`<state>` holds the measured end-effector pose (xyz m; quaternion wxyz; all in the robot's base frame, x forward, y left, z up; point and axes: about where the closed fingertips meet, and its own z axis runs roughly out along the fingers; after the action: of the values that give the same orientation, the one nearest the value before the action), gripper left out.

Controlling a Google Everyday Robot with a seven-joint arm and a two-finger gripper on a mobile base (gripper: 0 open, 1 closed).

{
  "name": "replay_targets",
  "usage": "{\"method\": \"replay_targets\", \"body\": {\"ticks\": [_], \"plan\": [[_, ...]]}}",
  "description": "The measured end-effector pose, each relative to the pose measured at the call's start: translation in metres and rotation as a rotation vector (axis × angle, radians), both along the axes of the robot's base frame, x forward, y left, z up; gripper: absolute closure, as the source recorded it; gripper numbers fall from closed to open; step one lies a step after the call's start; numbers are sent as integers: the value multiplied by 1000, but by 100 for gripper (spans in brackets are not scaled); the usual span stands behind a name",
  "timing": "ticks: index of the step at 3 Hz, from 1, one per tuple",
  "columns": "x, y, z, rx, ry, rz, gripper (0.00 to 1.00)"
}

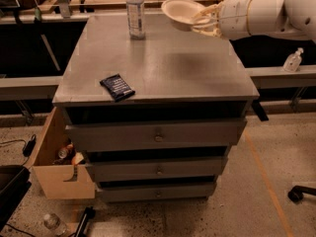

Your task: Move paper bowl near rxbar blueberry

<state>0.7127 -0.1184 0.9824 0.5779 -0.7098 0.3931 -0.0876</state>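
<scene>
I count one paper bowl [178, 10], one rxbar blueberry [117, 87] and two clear water bottles [135, 11] in my view. The gripper [201, 21] reaches in from the right at the back right of the grey cabinet top [173, 68], its fingers clamped on the bowl's near-right rim. It holds the bowl tilted and lifted clear of the surface. The bar lies flat near the front left edge, turned at an angle, well apart from the bowl. One bottle stands upright at the back, left of the bowl and close to the rear edge. Between bar and bowl the top is bare metal, a wide stretch running diagonally across it. Below the front edge I see three drawers [157, 135], the top one pulled slightly out. One open cardboard box [54, 157] sits on the floor against the cabinet's left side, and the other bottle [53, 223] lies on the floor in front of it.
</scene>
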Motion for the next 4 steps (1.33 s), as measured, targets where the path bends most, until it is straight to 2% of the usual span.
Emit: {"method": "replay_targets", "body": {"ticks": [1,2,3,4], "plan": [[-43,29,-10,48,62,168,100],[-85,46,-22,61,163,238,100],[-123,53,-46,12,273,223,100],[-139,66,-87,-60,339,186,100]]}}
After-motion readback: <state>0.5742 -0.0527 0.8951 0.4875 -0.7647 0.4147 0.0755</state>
